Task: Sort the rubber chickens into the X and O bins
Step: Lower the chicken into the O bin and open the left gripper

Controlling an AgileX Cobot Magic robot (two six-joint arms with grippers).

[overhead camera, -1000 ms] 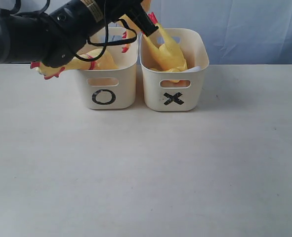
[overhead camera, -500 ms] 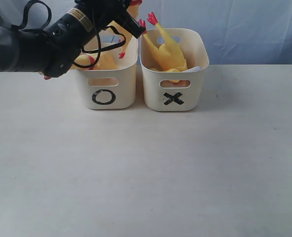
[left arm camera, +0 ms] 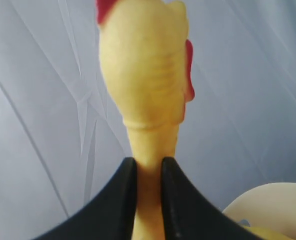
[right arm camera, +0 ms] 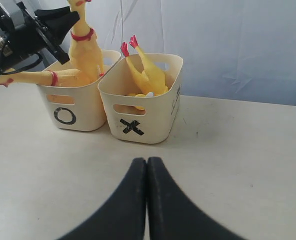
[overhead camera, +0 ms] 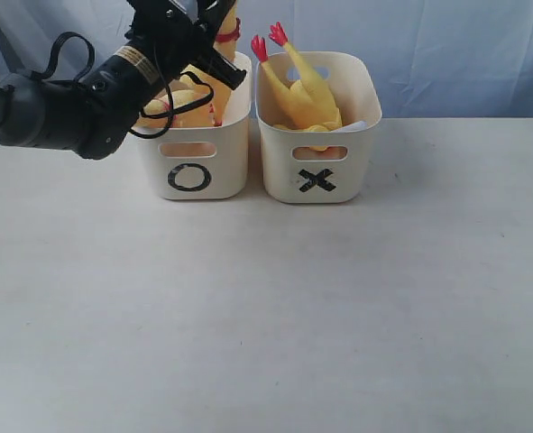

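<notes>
Jaws of the left gripper (left arm camera: 149, 200) are clamped on the thin neck of a rubber chicken (left arm camera: 142, 75), just below its head, with the red comb and wattle showing above the black fingers (left arm camera: 115, 200). From the exterior view this held chicken stands upright. Its head and red neck band are high above the far right corner of the O bin (overhead camera: 194, 167), and its body hangs down inside that bin.

A second chicken (right arm camera: 35, 77) lies in the same bin, leaning over the left rim so that one end sticks out to the left.

Just right of the O bin, with the walls almost touching, stands the X bin (overhead camera: 280, 171). In it a third chicken (overhead camera: 302, 90) lies tilted with its red feet (overhead camera: 268, 41) pointing up and left.

Both bins sit at the far side of the counter (overhead camera: 266, 316), before a blue-grey cloth (overhead camera: 428, 54).

The right gripper (right arm camera: 146, 162) is pressed together on nothing, over bare counter well nearer than the bins.
</notes>
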